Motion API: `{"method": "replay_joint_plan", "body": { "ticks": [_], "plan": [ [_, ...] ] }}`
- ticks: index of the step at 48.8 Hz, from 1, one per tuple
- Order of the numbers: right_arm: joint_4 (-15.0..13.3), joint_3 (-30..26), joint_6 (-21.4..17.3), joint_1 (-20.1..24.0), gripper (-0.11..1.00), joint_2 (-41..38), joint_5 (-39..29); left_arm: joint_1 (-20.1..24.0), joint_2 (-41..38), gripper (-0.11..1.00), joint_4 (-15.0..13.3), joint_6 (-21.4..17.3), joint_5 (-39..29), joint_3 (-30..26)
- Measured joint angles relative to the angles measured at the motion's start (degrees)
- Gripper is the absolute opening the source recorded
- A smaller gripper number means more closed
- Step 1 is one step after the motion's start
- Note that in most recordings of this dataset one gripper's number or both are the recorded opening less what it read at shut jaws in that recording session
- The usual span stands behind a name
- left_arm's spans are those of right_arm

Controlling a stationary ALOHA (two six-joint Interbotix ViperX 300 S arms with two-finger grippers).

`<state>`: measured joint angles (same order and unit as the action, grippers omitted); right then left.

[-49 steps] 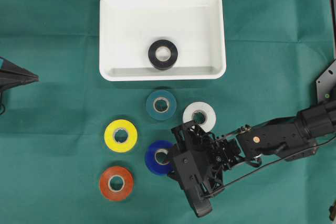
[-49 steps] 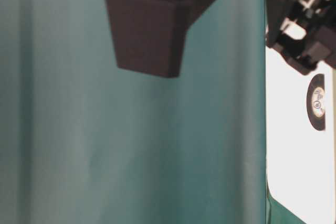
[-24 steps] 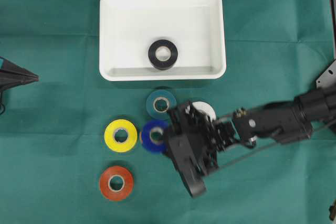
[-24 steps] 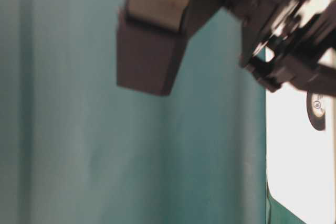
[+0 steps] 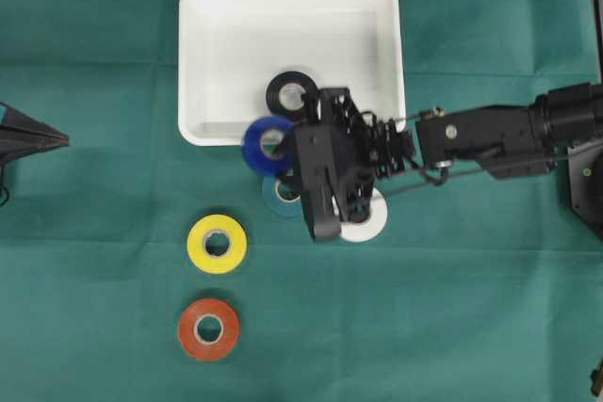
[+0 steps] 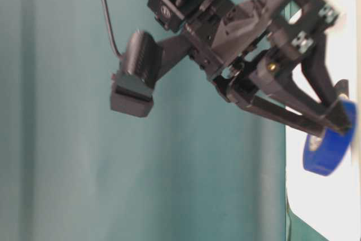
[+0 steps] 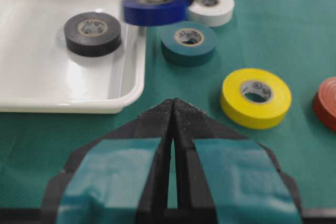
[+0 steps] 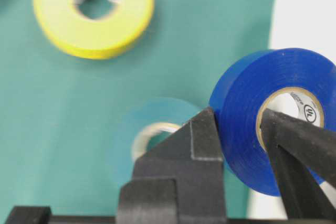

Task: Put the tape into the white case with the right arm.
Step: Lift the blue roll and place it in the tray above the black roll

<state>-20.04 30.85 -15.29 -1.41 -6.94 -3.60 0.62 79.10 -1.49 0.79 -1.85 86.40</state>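
Hanging over the shallow white plastic case's (image 5: 188, 63) near rim, the round blue tape roll (image 5: 265, 144) sits clamped in the all-black right arm's (image 5: 480, 136) jaws; left jaws together.

Little could be read. In the right wrist view, the paper core of the blue tape roll (image 8: 247, 124) bore a small printed mark that looked like a "UL" sign inside a circle, with a line of tiny letters arching above it, too small to make out. In the left wrist view, the core label of the black tape roll (image 7: 92, 33) in the white case (image 7: 131, 85) carried faint dark print, also illegible. The cores of the yellow and teal tape rolls also showed small print.
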Motion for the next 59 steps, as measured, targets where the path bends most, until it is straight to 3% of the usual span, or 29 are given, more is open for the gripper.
{"method": "replay_joint_plan", "body": {
  "ticks": [16,24,45,50,59],
  "plan": [
    [-3.78,0.18,0.09,-10.37,0.02,0.0,0.09,0.09,0.0,0.0,0.0,0.0,0.09,0.0],
    [-4.22,0.26,0.09,-14.33,0.02,0.0,0.88,0.0,0.0,0.0,-0.09,0.0,0.0,0.0],
    [-4.31,0.35,0.09,-16.79,0.02,-2.64,4.92,0.09,0.0,0.0,0.0,0.0,0.09,0.0],
    [-4.31,0.35,-0.09,-16.96,0.19,-2.55,5.01,0.0,-0.09,0.0,0.0,0.0,0.09,0.0],
    [-4.31,0.35,-0.09,-17.05,0.72,-2.55,5.19,0.09,0.0,0.0,0.0,0.0,0.09,0.0]
  ]
}}
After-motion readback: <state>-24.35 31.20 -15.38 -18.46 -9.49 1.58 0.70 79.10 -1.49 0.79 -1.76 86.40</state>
